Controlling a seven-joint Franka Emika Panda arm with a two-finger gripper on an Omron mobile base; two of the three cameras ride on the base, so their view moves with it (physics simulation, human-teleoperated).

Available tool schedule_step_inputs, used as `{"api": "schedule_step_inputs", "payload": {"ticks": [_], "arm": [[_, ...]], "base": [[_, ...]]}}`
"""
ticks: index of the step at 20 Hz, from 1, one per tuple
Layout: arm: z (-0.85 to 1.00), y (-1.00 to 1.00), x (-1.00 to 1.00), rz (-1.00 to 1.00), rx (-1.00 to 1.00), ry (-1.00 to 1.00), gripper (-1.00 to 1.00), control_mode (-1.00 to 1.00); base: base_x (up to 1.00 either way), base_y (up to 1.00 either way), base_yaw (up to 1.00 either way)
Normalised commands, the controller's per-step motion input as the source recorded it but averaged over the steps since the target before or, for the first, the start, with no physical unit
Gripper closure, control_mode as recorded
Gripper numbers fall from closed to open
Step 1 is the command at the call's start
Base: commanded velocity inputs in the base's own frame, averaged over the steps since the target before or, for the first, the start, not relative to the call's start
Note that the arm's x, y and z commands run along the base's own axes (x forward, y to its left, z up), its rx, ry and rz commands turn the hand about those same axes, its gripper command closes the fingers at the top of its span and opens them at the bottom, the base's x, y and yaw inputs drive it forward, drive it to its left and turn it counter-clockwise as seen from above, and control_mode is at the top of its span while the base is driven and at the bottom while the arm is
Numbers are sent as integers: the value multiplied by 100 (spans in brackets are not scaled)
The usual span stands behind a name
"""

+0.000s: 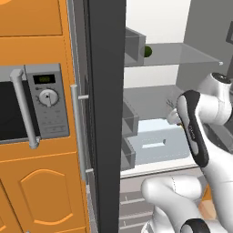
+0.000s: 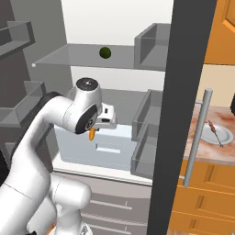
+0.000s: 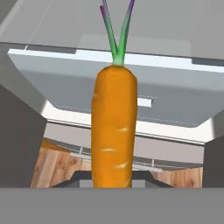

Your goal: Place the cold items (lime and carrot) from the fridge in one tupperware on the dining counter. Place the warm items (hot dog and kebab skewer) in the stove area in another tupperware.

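Orange carrot (image 3: pixel 113 131), green stalks at its far end, is being pinched between the closed fingers of the gripper (image 2: pixel 97 130) and held in front of the open fridge, above the pale drawer (image 2: pixel 103 149). Its orange tip (image 2: pixel 92 133) is being shown below the hand in the right base view. Lime (image 2: pixel 105 52) is being kept on the glass shelf (image 2: pixel 69 57) higher up. Skewer (image 2: pixel 215 132) is being displayed on a white plate (image 2: pixel 219 134) on the counter (image 2: pixel 202 149) beyond the fridge door (image 2: pixel 179 114).
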Motion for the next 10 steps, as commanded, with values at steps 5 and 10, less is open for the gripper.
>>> {"api": "schedule_step_inputs", "payload": {"ticks": [5, 10], "arm": [[53, 14, -74, 0, -14, 0, 100, -100], [43, 5, -73, 0, -9, 0, 100, -100]], "base": [[0, 0, 0], [0, 0, 0]]}}
